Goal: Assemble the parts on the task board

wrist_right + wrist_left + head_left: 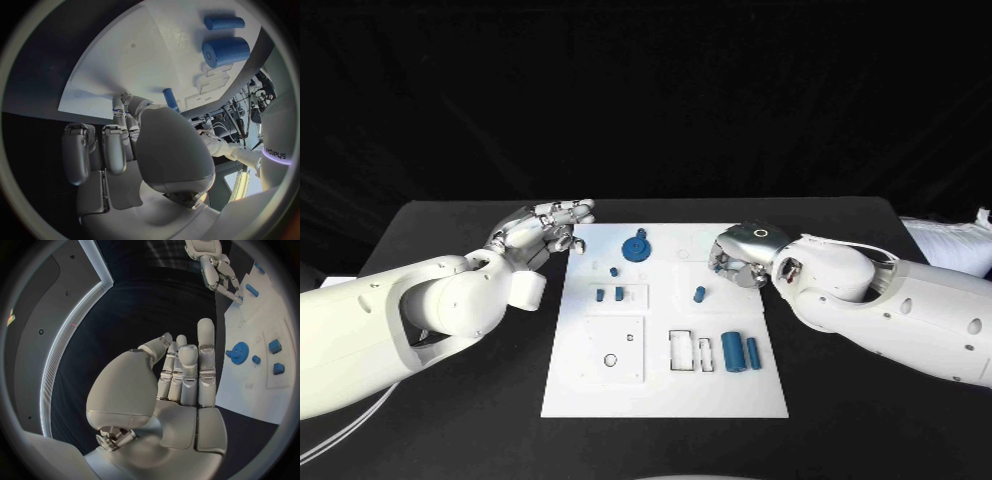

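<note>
The white task board (661, 390) lies in the middle of the table. On it are a blue gear (636, 246), two small blue blocks (609, 294) in a recess, a blue peg (700, 294), a thick blue cylinder (731, 352) and a thin one (753, 351). My left hand (542, 228) hovers at the board's far left corner, its fingers (181, 370) straight and holding nothing; the gear (238, 351) lies just to the right of them. My right hand (740, 255) points down at the board's far right part. Its fingertips (122, 102) hover over the board beside the peg (170, 99), with nothing seen in them.
Bare black table (459, 215) surrounds the board on both sides. A white cloth-like bundle (949, 240) lies at the table's right edge. Empty outlined slots (689, 350) and a square plate with a hole (612, 350) mark the board's near half.
</note>
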`<move>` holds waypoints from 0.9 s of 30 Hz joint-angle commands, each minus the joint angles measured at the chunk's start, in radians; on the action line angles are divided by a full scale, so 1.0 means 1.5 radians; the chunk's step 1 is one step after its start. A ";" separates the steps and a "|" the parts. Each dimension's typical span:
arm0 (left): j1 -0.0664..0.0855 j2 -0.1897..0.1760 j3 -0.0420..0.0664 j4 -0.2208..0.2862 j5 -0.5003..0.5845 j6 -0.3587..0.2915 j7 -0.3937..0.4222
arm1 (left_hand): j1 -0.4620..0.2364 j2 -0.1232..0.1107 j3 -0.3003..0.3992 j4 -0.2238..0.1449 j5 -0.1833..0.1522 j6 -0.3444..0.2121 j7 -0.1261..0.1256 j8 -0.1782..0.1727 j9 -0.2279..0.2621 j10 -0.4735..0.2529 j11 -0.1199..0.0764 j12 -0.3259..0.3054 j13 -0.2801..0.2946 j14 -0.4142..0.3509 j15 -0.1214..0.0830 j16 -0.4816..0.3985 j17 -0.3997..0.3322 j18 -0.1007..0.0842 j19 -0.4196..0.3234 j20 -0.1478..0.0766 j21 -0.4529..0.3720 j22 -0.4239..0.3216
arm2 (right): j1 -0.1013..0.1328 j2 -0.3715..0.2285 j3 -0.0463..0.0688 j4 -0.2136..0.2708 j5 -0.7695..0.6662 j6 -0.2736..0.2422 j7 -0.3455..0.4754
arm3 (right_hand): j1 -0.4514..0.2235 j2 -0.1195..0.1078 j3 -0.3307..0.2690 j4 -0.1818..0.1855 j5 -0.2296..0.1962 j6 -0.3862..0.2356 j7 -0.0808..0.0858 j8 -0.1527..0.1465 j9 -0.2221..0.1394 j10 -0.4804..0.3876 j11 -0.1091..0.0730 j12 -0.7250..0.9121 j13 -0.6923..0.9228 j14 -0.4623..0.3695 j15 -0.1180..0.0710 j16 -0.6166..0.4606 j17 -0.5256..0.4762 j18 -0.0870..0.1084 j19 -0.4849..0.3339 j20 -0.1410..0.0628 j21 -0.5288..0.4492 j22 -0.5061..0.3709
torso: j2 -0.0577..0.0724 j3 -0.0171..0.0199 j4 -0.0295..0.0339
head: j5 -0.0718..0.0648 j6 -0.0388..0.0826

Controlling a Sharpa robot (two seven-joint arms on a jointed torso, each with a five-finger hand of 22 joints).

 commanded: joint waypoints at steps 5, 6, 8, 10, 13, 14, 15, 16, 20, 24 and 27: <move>0.000 -0.001 0.000 0.001 -0.010 0.006 -0.003 | 0.003 0.001 0.000 -0.005 0.000 -0.008 0.002 -0.005 -0.001 -0.007 0.003 -0.003 -0.001 -0.003 0.003 0.002 -0.002 0.012 -0.001 0.006 -0.004 -0.001 | -0.001 -0.009 0.004 0.015 -0.009 -0.042 -0.012 | -0.003 0.002 0.001 -0.004 0.004 0.003 0.003 -0.002 0.001 0.012 -0.008 -0.004 -0.002 0.051 -0.003 0.002 0.081 0.010 0.021 -0.004 0.003 0.075 | 0.000 -0.0002 -0.0003 | 0.000 0.001; 0.000 -0.001 0.000 0.001 -0.010 0.006 -0.003 | 0.003 0.001 0.000 -0.005 0.000 -0.008 0.002 -0.005 -0.001 -0.007 0.003 -0.003 -0.001 -0.003 0.003 0.002 -0.002 0.012 -0.001 0.006 -0.004 -0.001 | -0.001 -0.010 0.005 0.016 -0.008 -0.043 -0.013 | -0.003 0.001 0.001 -0.005 0.004 0.003 0.003 -0.002 0.001 0.012 -0.007 -0.004 -0.002 0.051 -0.002 0.002 0.081 0.010 0.021 -0.004 0.003 0.075 | 0.000 0.0000 -0.0002 | 0.000 0.001; 0.000 -0.002 0.000 0.001 -0.010 0.006 -0.003 | 0.003 0.001 0.000 -0.005 0.000 -0.009 0.002 -0.006 -0.001 -0.008 0.003 -0.003 -0.001 -0.003 0.003 0.002 -0.002 0.012 -0.001 0.006 -0.004 -0.001 | 0.000 -0.013 0.006 0.020 -0.005 -0.042 -0.014 | -0.006 0.001 0.002 -0.004 0.004 0.004 0.004 -0.002 0.002 0.012 -0.007 -0.005 -0.002 0.051 -0.002 0.002 0.081 0.010 0.020 -0.004 0.003 0.075 | 0.000 0.0002 -0.0003 | 0.000 0.002; 0.000 -0.002 0.000 0.001 -0.010 0.006 -0.004 | 0.003 0.001 -0.001 -0.005 0.000 -0.009 0.002 -0.006 -0.001 -0.008 0.003 -0.003 -0.001 -0.003 0.003 0.002 -0.002 0.012 -0.001 0.006 -0.004 -0.001 | 0.000 -0.017 0.008 0.024 0.000 -0.039 -0.015 | -0.008 0.001 0.002 -0.004 0.004 0.004 0.004 -0.002 0.002 0.012 -0.007 -0.005 -0.003 0.051 -0.002 0.002 0.081 0.010 0.020 -0.004 0.003 0.075 | 0.000 0.0003 -0.0004 | 0.000 0.002; 0.000 -0.003 0.000 0.001 -0.010 0.006 -0.004 | 0.003 0.001 -0.001 -0.005 0.000 -0.010 0.002 -0.006 -0.001 -0.009 0.004 -0.003 -0.001 -0.003 0.003 0.002 -0.003 0.012 -0.001 0.006 -0.005 -0.001 | 0.001 -0.024 0.009 0.033 0.004 -0.037 -0.016 | -0.011 0.000 0.001 -0.004 0.004 0.004 0.005 -0.002 0.002 0.012 -0.006 -0.005 -0.004 0.051 -0.002 0.002 0.081 0.010 0.020 -0.003 0.003 0.074 | 0.000 0.0001 -0.0006 | 0.001 0.002; 0.000 -0.003 0.000 0.001 -0.010 0.007 -0.004 | 0.003 0.001 -0.001 -0.006 0.000 -0.010 0.003 -0.006 -0.001 -0.009 0.004 -0.003 -0.002 -0.004 0.004 0.002 -0.003 0.012 -0.002 0.006 -0.005 -0.001 | 0.001 -0.027 0.010 0.037 0.006 -0.037 -0.017 | -0.012 0.000 0.001 -0.004 0.004 0.004 0.005 -0.002 0.002 0.012 -0.006 -0.005 -0.004 0.051 -0.001 0.002 0.080 0.011 0.020 -0.003 0.003 0.074 | 0.000 0.0000 -0.0007 | 0.001 0.002; 0.000 -0.003 0.000 0.000 -0.010 0.007 -0.004 | 0.002 0.001 -0.001 -0.006 0.000 -0.011 0.003 -0.006 -0.001 -0.010 0.004 -0.003 -0.002 -0.004 0.004 0.002 -0.004 0.011 -0.002 0.007 -0.005 -0.001 | 0.001 -0.030 0.011 0.041 0.007 -0.037 -0.018 | -0.013 -0.001 0.001 -0.004 0.004 0.004 0.005 -0.002 0.003 0.012 -0.006 -0.005 -0.004 0.051 -0.001 0.001 0.080 0.011 0.020 -0.003 0.003 0.074 | 0.000 0.0000 -0.0007 | 0.001 0.002; 0.000 -0.004 0.000 0.000 -0.010 0.007 -0.005 | 0.002 0.001 -0.001 -0.006 0.000 -0.011 0.003 -0.007 -0.001 -0.010 0.004 -0.003 -0.002 -0.005 0.004 0.001 -0.005 0.011 -0.002 0.007 -0.005 -0.001 | 0.001 -0.033 0.011 0.047 0.009 -0.038 -0.019 | -0.014 -0.001 0.000 -0.004 0.004 0.005 0.005 -0.002 0.003 0.012 -0.006 -0.005 -0.004 0.051 -0.001 0.001 0.080 0.011 0.020 -0.003 0.002 0.074 | 0.000 -0.0001 -0.0008 | 0.002 0.003; 0.000 -0.004 0.000 -0.001 -0.011 0.008 -0.005 | 0.001 0.001 -0.002 -0.006 0.000 -0.012 0.004 -0.007 -0.001 -0.012 0.005 -0.002 -0.002 -0.006 0.004 0.000 -0.009 0.011 -0.002 0.007 -0.005 -0.001 | 0.001 -0.046 0.014 0.073 0.016 -0.048 -0.019 | -0.016 -0.003 0.000 -0.004 0.003 0.005 0.005 -0.002 0.003 0.013 -0.006 -0.005 -0.005 0.051 -0.001 0.001 0.080 0.011 0.020 -0.003 0.003 0.074 | 0.000 -0.0002 -0.0010 | 0.002 0.003; 0.000 -0.004 0.000 -0.003 -0.011 0.009 -0.005 | 0.001 0.001 -0.002 -0.006 0.000 -0.014 0.005 -0.008 -0.001 -0.014 0.006 -0.002 -0.002 -0.007 0.005 0.000 -0.010 0.011 -0.002 0.008 -0.006 -0.001 | 0.001 -0.052 0.017 0.110 0.019 -0.063 -0.018 | -0.017 -0.004 -0.001 -0.005 0.003 0.005 0.005 -0.003 0.003 0.013 -0.006 -0.005 -0.005 0.051 -0.002 0.002 0.081 0.010 0.020 -0.003 0.003 0.075 | 0.000 0.0004 -0.0015 | 0.005 0.003; 0.000 -0.003 0.000 -0.005 -0.011 0.010 -0.005 | 0.000 0.001 -0.002 -0.006 0.000 -0.015 0.005 -0.008 -0.001 -0.015 0.006 -0.002 -0.002 -0.007 0.005 0.001 -0.008 0.011 -0.003 0.008 -0.006 -0.001 | 0.001 -0.048 0.019 0.134 0.020 -0.069 -0.017 | -0.017 -0.005 -0.001 -0.005 0.004 0.005 0.005 -0.003 0.003 0.013 -0.006 -0.005 -0.005 0.051 -0.002 0.002 0.081 0.010 0.020 -0.003 0.003 0.075 | 0.000 0.0003 0.0002 | 0.007 0.003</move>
